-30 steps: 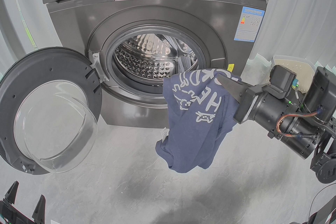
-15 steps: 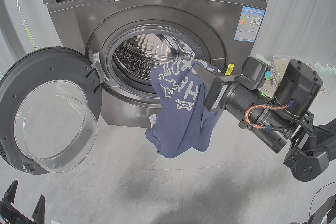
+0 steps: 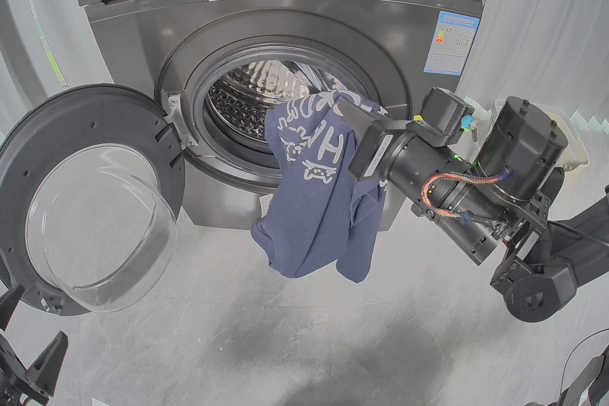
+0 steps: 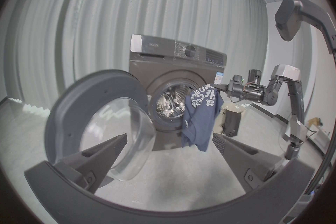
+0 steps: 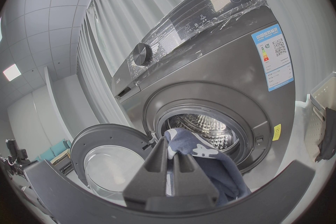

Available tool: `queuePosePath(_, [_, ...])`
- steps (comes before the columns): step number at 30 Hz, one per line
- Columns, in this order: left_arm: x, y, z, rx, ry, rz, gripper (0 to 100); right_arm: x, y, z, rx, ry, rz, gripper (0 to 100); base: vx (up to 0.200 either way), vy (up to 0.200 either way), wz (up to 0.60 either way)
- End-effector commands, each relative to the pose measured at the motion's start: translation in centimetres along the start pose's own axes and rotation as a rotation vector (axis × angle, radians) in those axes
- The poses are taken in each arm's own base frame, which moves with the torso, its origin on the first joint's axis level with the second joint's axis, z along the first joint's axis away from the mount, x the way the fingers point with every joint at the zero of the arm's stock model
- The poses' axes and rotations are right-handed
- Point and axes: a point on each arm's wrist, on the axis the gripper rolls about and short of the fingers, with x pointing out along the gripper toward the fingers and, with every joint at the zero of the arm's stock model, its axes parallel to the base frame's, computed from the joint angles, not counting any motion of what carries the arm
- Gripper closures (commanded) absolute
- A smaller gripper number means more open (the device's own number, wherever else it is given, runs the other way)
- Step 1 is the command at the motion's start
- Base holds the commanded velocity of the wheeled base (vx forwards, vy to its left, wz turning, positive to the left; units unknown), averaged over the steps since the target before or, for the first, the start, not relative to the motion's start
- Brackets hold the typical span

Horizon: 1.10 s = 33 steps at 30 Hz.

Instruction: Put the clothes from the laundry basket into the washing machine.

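A navy T-shirt [image 3: 317,191] with white print hangs from my right gripper [image 3: 346,106], which is shut on its top edge. The shirt dangles just in front of the lower right rim of the drum opening [image 3: 273,96] of the grey washing machine [image 3: 285,14]. From the right wrist the closed fingers [image 5: 154,168] pinch the blue cloth [image 5: 213,165] before the open drum [image 5: 206,128]. My left gripper [image 3: 35,325] stands open and holds nothing, low at the left, below the swung-out door [image 3: 89,198]. The left wrist view shows the shirt [image 4: 201,112] hanging ahead of the machine [image 4: 175,70].
The round door stands wide open on the machine's left, its glass bowl facing out. A white laundry basket [image 5: 323,109] with a dark garment [image 5: 329,140] over its rim sits right of the machine, also partly behind my right arm [image 3: 574,141]. Bare grey floor lies in front.
My right gripper has carried the shirt leftward, closer to the drum opening. The left gripper has shifted slightly at the lower left corner.
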Motion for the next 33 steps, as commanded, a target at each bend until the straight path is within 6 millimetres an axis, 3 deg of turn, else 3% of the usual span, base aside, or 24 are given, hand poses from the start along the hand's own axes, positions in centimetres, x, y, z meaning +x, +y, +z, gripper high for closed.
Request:
queuePosePath(1, [8.7,1.7,-0.1,-0.096,0.319,-0.265,0,1.6,0.2,-0.5,0.002,-0.052,0.010,100,0.000,0.000,0.00])
queuePosePath(3, [10.9,1.1,-0.4,-0.123,0.356,-0.372,0,1.7,0.1,-0.4,0.002,-0.056,0.009,100,0.000,0.000,0.00])
queuePosePath(7, [13.6,0.1,-0.6,-0.125,0.374,-0.453,0,2.4,0.3,-1.0,0.004,-0.058,0.013,100,0.000,0.000,0.00])
queuePosePath(13, [18.2,-0.4,-2.3,-0.118,0.424,-0.425,0,2.8,0.4,-0.8,0.004,-0.071,0.008,100,0.000,0.000,0.00])
queuePosePath(18, [20.8,-1.1,-4.1,-0.124,0.444,-0.455,0,2.8,0.4,-0.7,0.004,-0.074,0.007,100,0.000,0.000,0.00])
queuePosePath(33, [25.3,-1.4,-8.6,-0.274,0.490,-0.496,0,2.5,0.4,-0.4,0.005,-0.077,0.007,100,0.000,0.000,0.00])
